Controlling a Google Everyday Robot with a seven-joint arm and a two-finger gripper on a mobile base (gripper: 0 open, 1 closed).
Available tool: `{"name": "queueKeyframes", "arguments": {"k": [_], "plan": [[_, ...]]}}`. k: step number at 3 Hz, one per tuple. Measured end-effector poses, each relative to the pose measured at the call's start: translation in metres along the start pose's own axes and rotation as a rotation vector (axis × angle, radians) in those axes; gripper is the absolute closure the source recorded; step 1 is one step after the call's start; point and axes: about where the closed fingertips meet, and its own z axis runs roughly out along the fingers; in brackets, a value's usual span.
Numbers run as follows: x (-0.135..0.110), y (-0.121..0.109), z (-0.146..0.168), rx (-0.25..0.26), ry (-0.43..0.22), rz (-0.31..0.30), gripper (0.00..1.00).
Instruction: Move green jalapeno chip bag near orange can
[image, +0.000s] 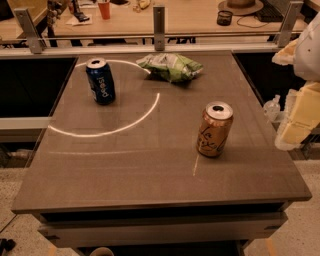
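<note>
The green jalapeno chip bag (170, 67) lies crumpled at the far middle of the brown table (150, 160). The orange can (214, 129) stands upright at the right of the table, well in front of the bag and apart from it. My gripper (295, 120) shows as pale cream parts at the right edge of the view. It is beyond the table's right side, level with the orange can, and touches neither object.
A dark blue can (100, 80) stands upright at the far left of the table. A metal railing (159, 22) runs behind the table, with a cluttered desk beyond it. The table's right edge lies between my gripper and the cans.
</note>
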Motion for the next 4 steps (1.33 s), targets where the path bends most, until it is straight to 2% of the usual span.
{"name": "queueKeyframes", "arguments": {"k": [1,2,3,4], "plan": [[0.000,0.000,0.000,0.000,0.000,0.000,0.00],[-0.001,-0.009,-0.005,0.023,-0.018,0.030,0.00],[-0.006,-0.028,-0.011,0.069,-0.065,0.065,0.00],[-0.014,-0.049,-0.013,0.125,-0.138,0.130,0.00]]}}
